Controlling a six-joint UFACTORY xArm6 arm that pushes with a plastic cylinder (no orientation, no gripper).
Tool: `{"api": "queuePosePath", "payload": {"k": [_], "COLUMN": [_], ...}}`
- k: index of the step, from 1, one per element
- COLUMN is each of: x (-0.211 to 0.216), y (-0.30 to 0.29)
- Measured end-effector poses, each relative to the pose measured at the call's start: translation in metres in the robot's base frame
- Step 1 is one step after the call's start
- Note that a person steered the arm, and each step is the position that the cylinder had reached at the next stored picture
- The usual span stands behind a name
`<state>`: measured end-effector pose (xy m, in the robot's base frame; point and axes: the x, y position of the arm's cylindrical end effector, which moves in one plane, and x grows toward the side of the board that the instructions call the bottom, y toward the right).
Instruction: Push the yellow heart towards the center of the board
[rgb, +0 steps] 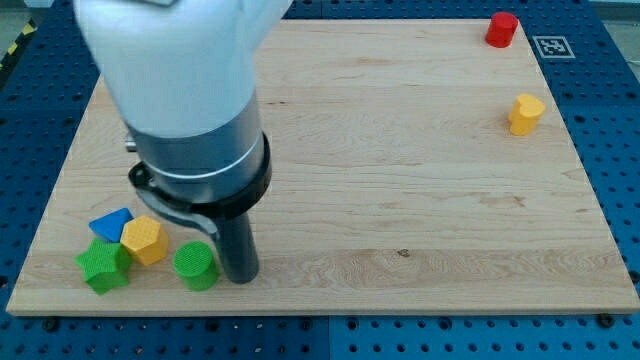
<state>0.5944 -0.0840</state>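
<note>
Yellow heart (527, 113) sat near the wooden board's (400, 200) right edge, below a red cylinder (501, 29). Well apart, the rod's tip (241, 277) rested just beside a green cylinder (196, 266) at lower left, holding nothing, near a yellow hexagon (144, 239), blue triangle (110, 224) and green star-like block (103, 266).

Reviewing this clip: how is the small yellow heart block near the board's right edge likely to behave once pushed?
The yellow heart block looks squat and rigid, so it should slide, not tip. Its lobes may make it rotate. My tip is far away, beside the green cylinder block.
</note>
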Motion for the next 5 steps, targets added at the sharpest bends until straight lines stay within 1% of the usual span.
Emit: {"api": "queuePosePath", "payload": {"k": [2,3,5], "x": [0.002,-0.006,-0.012], "y": [-0.049,-0.050,0.015]}}
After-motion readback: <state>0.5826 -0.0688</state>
